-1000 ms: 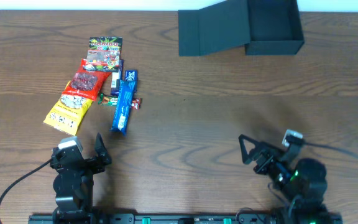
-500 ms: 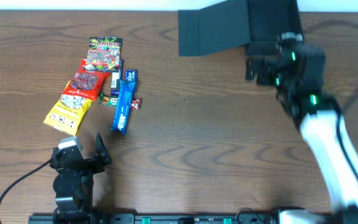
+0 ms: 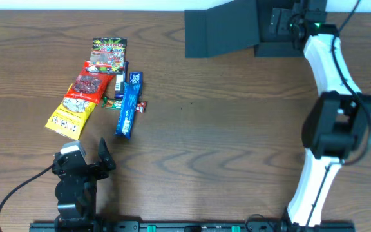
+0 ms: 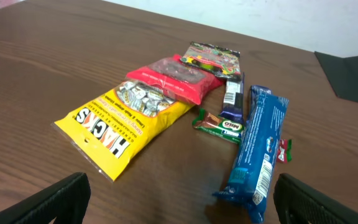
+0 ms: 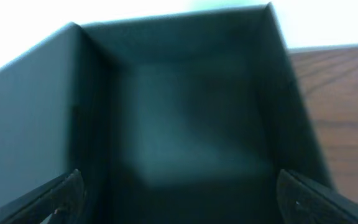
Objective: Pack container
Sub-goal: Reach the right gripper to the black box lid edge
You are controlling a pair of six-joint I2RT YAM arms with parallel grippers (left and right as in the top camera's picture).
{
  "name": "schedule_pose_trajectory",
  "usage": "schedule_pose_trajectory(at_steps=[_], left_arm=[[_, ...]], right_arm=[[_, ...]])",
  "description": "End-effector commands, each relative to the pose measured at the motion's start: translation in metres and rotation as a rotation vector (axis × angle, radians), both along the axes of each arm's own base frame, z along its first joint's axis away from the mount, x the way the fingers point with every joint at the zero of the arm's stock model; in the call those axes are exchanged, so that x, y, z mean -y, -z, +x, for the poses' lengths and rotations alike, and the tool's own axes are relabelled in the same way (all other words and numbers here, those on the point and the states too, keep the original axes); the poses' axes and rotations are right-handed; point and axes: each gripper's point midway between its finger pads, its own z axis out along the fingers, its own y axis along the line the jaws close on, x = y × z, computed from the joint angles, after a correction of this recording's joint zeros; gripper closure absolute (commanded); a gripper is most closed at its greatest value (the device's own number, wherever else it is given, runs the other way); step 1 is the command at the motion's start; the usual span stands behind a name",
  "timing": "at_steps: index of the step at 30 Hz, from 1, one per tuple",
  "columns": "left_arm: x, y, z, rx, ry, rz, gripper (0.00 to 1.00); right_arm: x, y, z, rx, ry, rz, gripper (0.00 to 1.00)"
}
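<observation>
The container point(image 3: 221, 31), a matte, dark teal-black cardboard box with straight edges, is seen from overhead at the far edge of the wood-grain counter point(image 3: 224, 129), right of centre. Its flap lid is laid open to the left. The right gripper point(image 3: 283, 20) is held over the box's open well at the end of the white and black right arm point(image 3: 324, 61), which is stretched across the counter. The right wrist view shows the inside of the container point(image 5: 191, 124) most closely: flat, dull walls meeting at sharp corners, somewhat blurred. There the jaws of the right gripper point(image 5: 179, 193) are seen wide apart at the lower corners, clamped on nothing. The left gripper point(image 3: 85, 154) is parked at the near left edge, well apart from the box, and its jaws are likewise spread, as the left wrist view confirms point(image 4: 182, 205). What overhead is only a cluster of coloured wrappers is resolved in that view. A glossy yellow bag point(image 4: 120, 121) printed "HACKS" has a clear window, and a crinkled red packet point(image 4: 173, 78) is overlapped onto its far end. A dark packet point(image 4: 213, 57) with bright print lies beyond. Beside these lie a long blue packet point(image 4: 257, 149), a small green bar point(image 4: 219, 126) marked "MILO" and a slim purple bar point(image 4: 232, 99). All the wrappers are shiny film, lying flat on the counter.
</observation>
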Motion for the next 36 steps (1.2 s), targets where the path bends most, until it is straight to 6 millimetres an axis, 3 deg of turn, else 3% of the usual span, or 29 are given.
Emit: schedule_pose_trajectory(at_steps=[1, 3, 4, 6, 9, 16, 21, 30, 36], left_arm=[[-0.001, 0.010, 0.000, -0.021, 0.000, 0.005, 0.05], [-0.001, 0.010, 0.000, -0.021, 0.000, 0.005, 0.05], [-0.001, 0.010, 0.000, -0.021, 0.000, 0.005, 0.05], [-0.001, 0.010, 0.000, -0.021, 0.000, 0.005, 0.05], [-0.001, 0.010, 0.000, -0.021, 0.000, 0.005, 0.05], [-0.001, 0.010, 0.000, -0.021, 0.000, 0.005, 0.05], [-0.001, 0.010, 0.000, -0.021, 0.000, 0.005, 0.05], [-0.001, 0.010, 0.000, -0.021, 0.000, 0.005, 0.05], [-0.001, 0.010, 0.000, -0.021, 0.000, 0.005, 0.05]], right_arm=[[0.013, 0.017, 0.016, -0.017, 0.013, -0.029, 0.11], [0.017, 0.032, 0.016, -0.053, 0.024, -0.035, 0.30], [0.018, 0.040, 0.014, -0.075, 0.029, -0.039, 0.52], [0.021, 0.049, 0.009, -0.109, 0.040, -0.049, 0.78], [0.021, 0.052, 0.006, -0.128, 0.043, -0.051, 0.98], [0.017, 0.073, -0.025, -0.278, 0.033, -0.039, 0.99], [0.000, 0.091, -0.062, -0.451, -0.002, -0.010, 0.99], [-0.052, 0.102, -0.126, -0.718, -0.089, 0.026, 0.99], [-0.107, 0.081, -0.143, -0.745, -0.183, 0.101, 0.99]])
